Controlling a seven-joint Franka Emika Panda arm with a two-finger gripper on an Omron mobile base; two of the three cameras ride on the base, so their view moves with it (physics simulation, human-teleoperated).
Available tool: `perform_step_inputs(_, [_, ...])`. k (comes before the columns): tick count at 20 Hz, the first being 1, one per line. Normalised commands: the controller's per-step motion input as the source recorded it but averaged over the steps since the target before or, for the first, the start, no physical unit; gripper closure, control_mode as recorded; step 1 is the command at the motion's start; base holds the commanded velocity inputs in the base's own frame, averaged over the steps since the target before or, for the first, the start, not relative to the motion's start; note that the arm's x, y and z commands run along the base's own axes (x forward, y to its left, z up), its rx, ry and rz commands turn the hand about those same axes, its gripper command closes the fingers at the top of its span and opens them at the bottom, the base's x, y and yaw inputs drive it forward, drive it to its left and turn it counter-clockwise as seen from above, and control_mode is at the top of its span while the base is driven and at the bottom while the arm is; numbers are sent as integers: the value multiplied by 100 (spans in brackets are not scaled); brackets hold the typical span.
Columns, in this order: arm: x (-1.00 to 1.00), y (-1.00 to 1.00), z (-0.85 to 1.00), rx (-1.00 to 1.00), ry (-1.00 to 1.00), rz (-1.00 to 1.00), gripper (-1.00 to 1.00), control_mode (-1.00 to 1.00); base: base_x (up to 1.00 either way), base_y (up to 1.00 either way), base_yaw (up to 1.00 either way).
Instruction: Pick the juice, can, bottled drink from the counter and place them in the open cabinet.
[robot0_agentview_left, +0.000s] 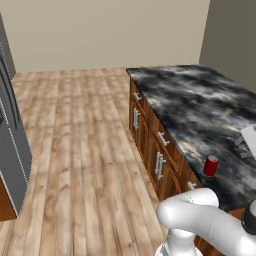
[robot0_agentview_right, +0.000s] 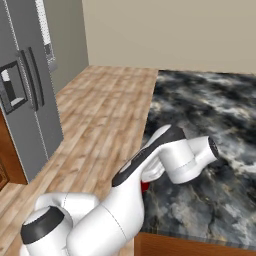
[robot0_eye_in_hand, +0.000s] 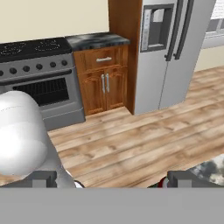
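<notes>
The desk (robot0_agentview_left: 200, 105), a long black and grey marbled top over brown drawers, ran away from the base on the arm's right side. In the hand view the grey refrigerator (robot0_eye_in_hand: 175, 52) and the stove (robot0_eye_in_hand: 39, 74) stood across the wooden floor (robot0_eye_in_hand: 144, 140), so the camera on the hand was looking away from the desk top.

The can (robot0_agentview_left: 211, 165) stood upright near the front edge of the desk, just beyond the arm's white elbow. Its long axis was vertical.

The end effector (robot0_eye_in_hand: 107, 180) showed two dark tips, well apart, with nothing held between them. A small piece of red at the bottom edge was probably the can, so I judge it lay low and just inside the right tip.
</notes>
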Motion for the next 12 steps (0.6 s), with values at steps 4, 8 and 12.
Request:
perform_step_inputs(4, [10, 8, -34, -5, 3, 0, -100, -100, 0, 0, 0])
perform_step_inputs(8, [25, 1, -26, -5, 1, -1, -100, -100, 0, 0, 0])
perform_step_inputs(12, [29, 0, -27, 0, 0, -6, -100, -100, 0, 0, 0])
